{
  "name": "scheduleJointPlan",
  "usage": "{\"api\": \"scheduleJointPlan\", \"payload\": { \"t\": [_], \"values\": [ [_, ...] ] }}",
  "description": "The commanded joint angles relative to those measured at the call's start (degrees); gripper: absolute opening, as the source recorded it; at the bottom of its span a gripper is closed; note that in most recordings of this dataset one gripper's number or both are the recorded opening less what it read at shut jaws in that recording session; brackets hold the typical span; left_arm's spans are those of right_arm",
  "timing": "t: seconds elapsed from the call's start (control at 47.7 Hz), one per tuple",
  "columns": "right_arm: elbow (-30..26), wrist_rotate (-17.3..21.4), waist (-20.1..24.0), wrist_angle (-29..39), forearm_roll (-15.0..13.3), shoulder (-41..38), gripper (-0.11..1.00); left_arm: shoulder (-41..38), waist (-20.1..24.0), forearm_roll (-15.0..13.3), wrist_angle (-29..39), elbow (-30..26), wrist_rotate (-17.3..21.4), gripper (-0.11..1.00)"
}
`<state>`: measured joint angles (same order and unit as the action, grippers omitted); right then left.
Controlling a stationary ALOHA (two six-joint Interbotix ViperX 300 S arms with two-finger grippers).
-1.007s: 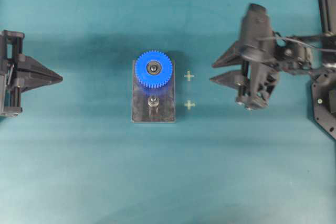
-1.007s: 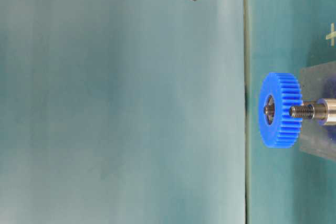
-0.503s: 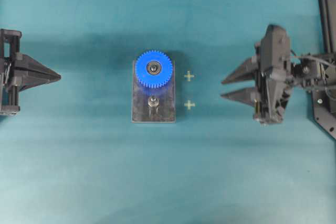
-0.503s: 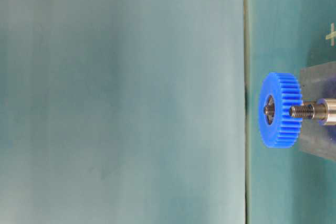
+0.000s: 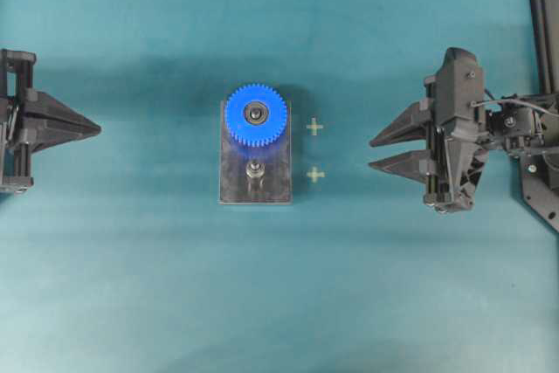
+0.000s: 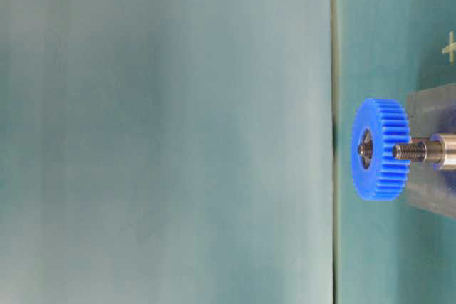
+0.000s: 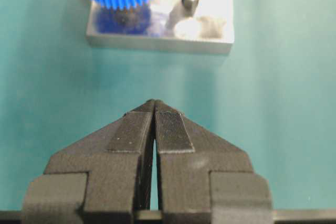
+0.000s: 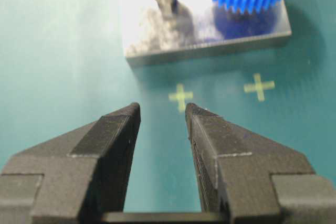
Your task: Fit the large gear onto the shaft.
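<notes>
gear (image 5: 255, 114): sits on the far shaft of the plate (image 5: 231, 189), hub centred over the peg; from the table-level view it looks seated flat, teeth level with the plate.
free shaft (image 5: 254, 169): bare, upright on the near half of the plate, just beside the gear's rim.
plate: lies mid-desk (image 5: 131, 286), its long side running up and down the overhead view, so the two shafts line up across both pincers' line of approach.
left pincer (image 5: 98, 130): tips pressed together, nothing between them; it points right at the plate, well apart from it.
right pincer (image 5: 373, 153): tips apart with a clear gap, holding nothing; it points left toward the plate, past two yellow crosses (image 5: 314, 127) on the desk.
which way the gear lies: straight ahead of each pincer and slightly to the far side of the plate; in the right wrist view it is at the upper right, in the left wrist view at the upper left.
nearer arm: the right looks a little closer to the gear and already stands spread.
axis: the gear's bore is vertical, matching the shaft.
judgement: the fit looks done; no grasp seems called for.
</notes>
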<state>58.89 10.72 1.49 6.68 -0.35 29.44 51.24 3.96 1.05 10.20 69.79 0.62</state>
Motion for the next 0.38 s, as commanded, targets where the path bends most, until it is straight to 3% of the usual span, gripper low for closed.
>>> {"api": "scheduleJointPlan", "payload": {
  "t": [0.0,0.356],
  "values": [
    [-0.5,0.0,0.2,-0.8,0.1,0.3,0.44,-0.4,0.2,0.1,-0.5,-0.6,-0.2,0.0],
    [-0.6,0.0,0.2,-1.3,0.1,0.3,0.44,-0.4,0.2,0.1,-0.5,-0.5,-0.1,0.0]
  ]
}}
